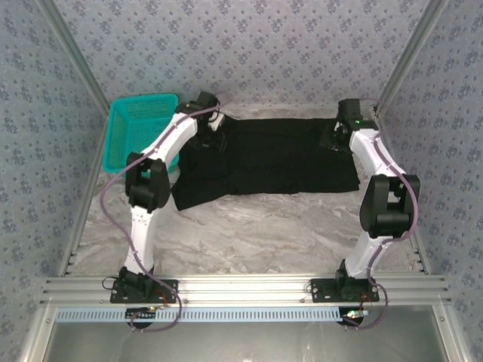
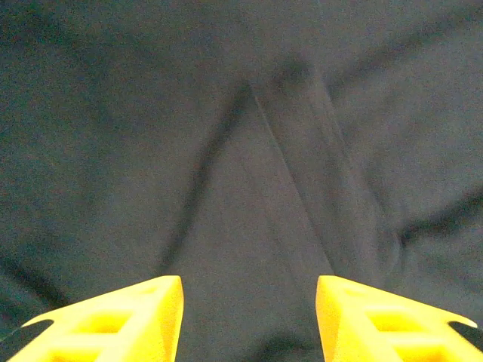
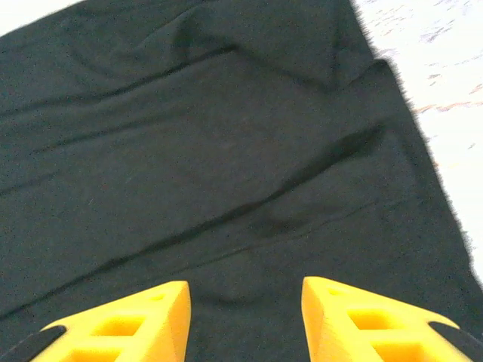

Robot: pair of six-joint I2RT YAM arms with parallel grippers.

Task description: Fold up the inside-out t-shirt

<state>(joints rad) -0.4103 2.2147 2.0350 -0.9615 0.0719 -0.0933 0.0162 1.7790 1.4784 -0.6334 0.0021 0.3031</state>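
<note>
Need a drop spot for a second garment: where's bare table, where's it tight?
Free: the wide near strip of table between the t-shirt and the arm bases. Crowded: the far side: t-shirt, teal basket far left, left gripper and right gripper over the cloth.

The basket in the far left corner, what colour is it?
Teal, with mesh sides: the basket shows best in the top external view.

1 teal mesh basket (image 1: 134, 127) at the marble table's (image 1: 264, 226) far-left corner
</note>
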